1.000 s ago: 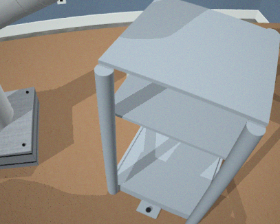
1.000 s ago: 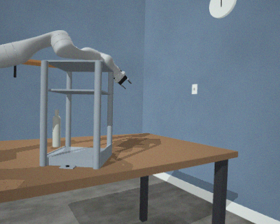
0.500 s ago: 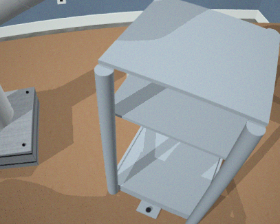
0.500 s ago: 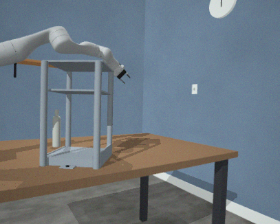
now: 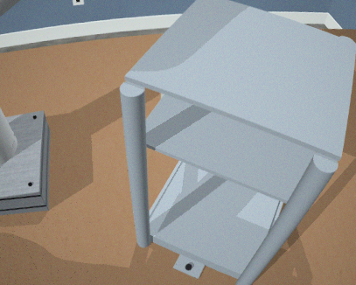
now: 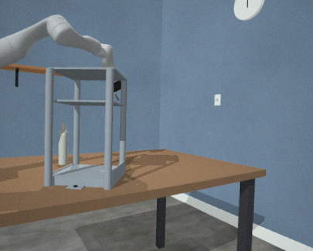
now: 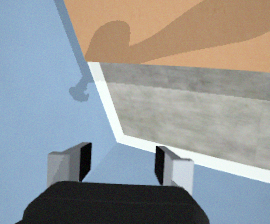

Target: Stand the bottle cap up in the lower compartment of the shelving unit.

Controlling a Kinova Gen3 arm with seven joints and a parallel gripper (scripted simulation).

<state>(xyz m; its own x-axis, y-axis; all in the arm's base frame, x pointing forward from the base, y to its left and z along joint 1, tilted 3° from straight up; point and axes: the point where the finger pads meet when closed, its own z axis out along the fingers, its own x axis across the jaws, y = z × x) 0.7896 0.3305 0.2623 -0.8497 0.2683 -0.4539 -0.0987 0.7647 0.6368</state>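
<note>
The gripper is released, fingers fully spread with nothing between them, positioned high beside the top of the shelving unit. The bottle stands upright on the surface, outside the unit, seen through its posts.

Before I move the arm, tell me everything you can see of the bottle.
The bottle shows only in the exterior view, seen through the shelving unit. It is pale cream, smooth like plastic, with a cylindrical body, a narrower neck and a small cap on top. It stands upright on the table, beyond the unit and outside its compartments. Nothing grips it; the gripper hangs high, jaws open.
</note>
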